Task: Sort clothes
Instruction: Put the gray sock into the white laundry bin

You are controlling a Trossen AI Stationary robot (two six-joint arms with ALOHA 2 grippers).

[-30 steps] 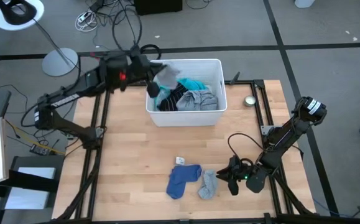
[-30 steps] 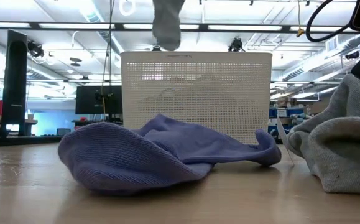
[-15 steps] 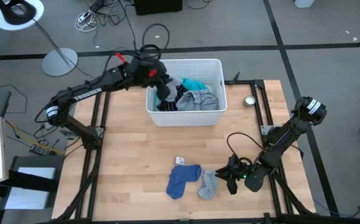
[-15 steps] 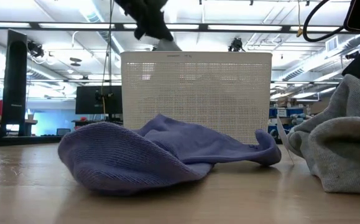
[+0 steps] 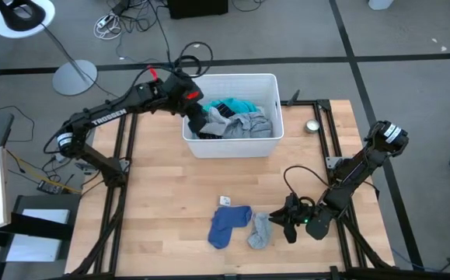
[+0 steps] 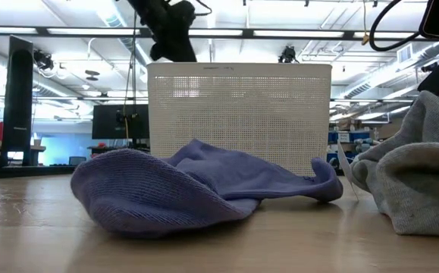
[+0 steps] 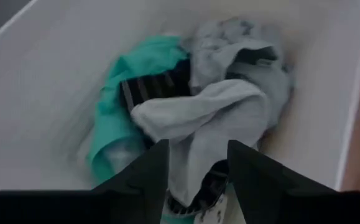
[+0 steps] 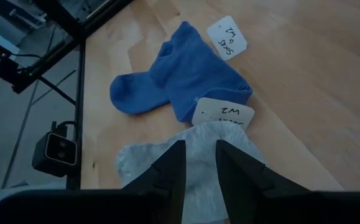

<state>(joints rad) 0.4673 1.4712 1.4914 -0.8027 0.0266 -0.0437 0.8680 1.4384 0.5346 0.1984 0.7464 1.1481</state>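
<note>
While left hand (image 7: 197, 163) hangs open over bin (image 5: 265, 142) clothes (image 5: 236, 122), right hand (image 8: 196, 163) open above grey sock (image 8: 192, 154).

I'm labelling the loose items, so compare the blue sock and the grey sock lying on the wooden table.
The blue knitted sock is vivid blue; the light grey knitted sock is pale grey. In the high view the blue one covers more table and lies bunched, while the grey one looks smaller and narrower. The grey one lies nearer the right pincer. Both lie on the table, outside the white plastic bin, each by a white paper tag.
</note>
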